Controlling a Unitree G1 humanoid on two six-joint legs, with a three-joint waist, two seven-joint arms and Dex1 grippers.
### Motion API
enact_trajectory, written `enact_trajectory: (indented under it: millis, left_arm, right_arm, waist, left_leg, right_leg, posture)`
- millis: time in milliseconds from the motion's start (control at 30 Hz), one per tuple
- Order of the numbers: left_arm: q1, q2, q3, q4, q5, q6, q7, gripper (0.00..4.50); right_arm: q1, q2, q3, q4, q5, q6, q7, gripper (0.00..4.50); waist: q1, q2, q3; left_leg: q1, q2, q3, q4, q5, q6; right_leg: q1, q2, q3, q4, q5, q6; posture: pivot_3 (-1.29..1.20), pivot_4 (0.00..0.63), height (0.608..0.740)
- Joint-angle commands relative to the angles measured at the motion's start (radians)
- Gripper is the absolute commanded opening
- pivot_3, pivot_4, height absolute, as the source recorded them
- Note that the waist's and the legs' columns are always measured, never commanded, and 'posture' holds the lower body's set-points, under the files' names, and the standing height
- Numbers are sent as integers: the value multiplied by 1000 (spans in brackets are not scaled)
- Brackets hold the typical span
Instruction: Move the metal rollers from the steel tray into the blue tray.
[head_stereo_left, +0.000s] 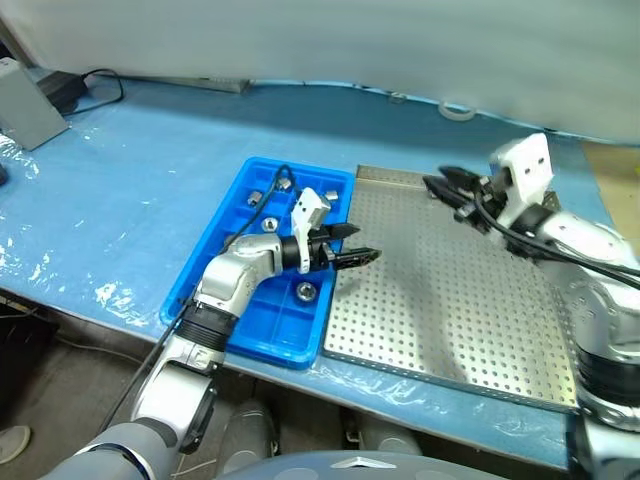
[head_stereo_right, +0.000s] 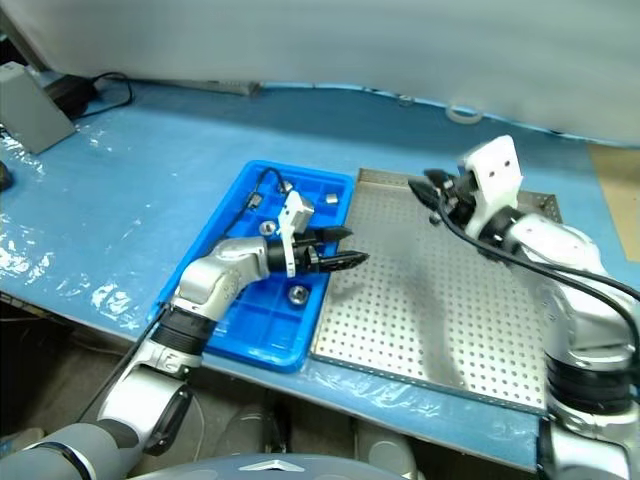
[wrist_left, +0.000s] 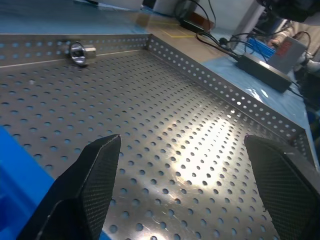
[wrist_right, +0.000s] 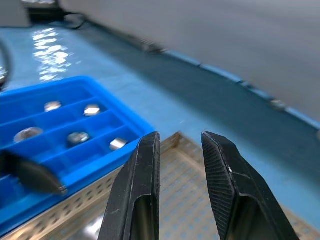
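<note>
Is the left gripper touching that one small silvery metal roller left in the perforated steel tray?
Apart. The left wrist view shows the roller by the tray's far rim, beyond the left gripper.

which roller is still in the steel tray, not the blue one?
The lone metal roller against the perforated rim part-way along a side of the steel tray. The other rollers all sit in compartments of the blue tray.

The rectangular plastic gridded tray (head_stereo_left: 205, 272) was bright blue. The large perforated steel tray (head_stereo_left: 450, 300) was silver-grey, dotted with rows of small holes. The short metal rollers (head_stereo_left: 305, 291) were silvery-grey, and the plastic table sheet (head_stereo_left: 130, 180) pale blue.
</note>
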Motion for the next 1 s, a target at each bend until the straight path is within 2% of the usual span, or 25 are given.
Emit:
enact_trajectory:
  millis: [33, 133, 233, 433, 700, 900, 1000]
  left_arm:
    - [-43, -6, 72, 9, 16, -42, 87, 4173]
    - [-51, -9, 110, 0, 24, -43, 156, 4173]
    - [-39, -8, 140, -30, 32, -37, 223, 4173]
    - [-50, -7, 182, -35, 59, -38, 347, 4173]
    - [-12, -4, 216, -136, 32, 5, 405, 4173]
    - [-17, 18, 215, -154, 21, 28, 388, 4173]
    - [-36, 27, 217, -144, 15, 34, 381, 4173]
  right_arm:
    - [-101, 98, 0, 122, -122, -97, -199, 1330]
    - [-176, 185, 11, 244, -182, -164, -296, 1330]
    - [-226, 256, 50, 318, -197, -220, -300, 1330]
    - [-290, 328, 95, 421, -208, -288, -276, 1330]
    - [-300, 385, 140, 469, -225, -359, -256, 1330]
    - [-309, 386, 117, 525, -260, -410, -311, 1330]
    - [-324, 417, 20, 552, -197, -358, -386, 1330]
  waist:
    - [4, 0, 0]
    - [8, 0, 0]
    - [20, 0, 0]
    - [50, 0, 0]
    - [89, -1, 1]
    - [94, -1, 1]
    - [93, -1, 1]
  left_leg:
    - [-1, 0, 0, 0, 1, -1]
    - [-1, 0, 0, 0, 4, -6]
    - [-3, 0, 0, -3, 5, -7]
    - [-14, 1, 0, -3, 6, -7]
    - [-16, 1, 0, -3, 5, -7]
    - [-16, 1, 0, -2, 6, -7]
    - [-15, 1, 0, -2, 6, -7]
  right_leg:
    - [0, 0, 0, 0, 0, 0]
    - [-2, 0, 0, 1, 1, -1]
    - [-6, 0, 0, 2, 1, -1]
    - [-19, 0, -1, 5, 1, -1]
    - [-20, 0, -2, 4, 1, -2]
    - [-19, 0, -2, 4, 1, -2]
    - [-19, 0, -2, 4, 1, -2]
  posture:
    - [-218, 150, 740]
    - [-169, 150, 740]
    - [-109, 150, 740]
    - [-37, 150, 740]
    - [9, 150, 740]
    - [-15, 150, 740]
    - [-34, 150, 740]
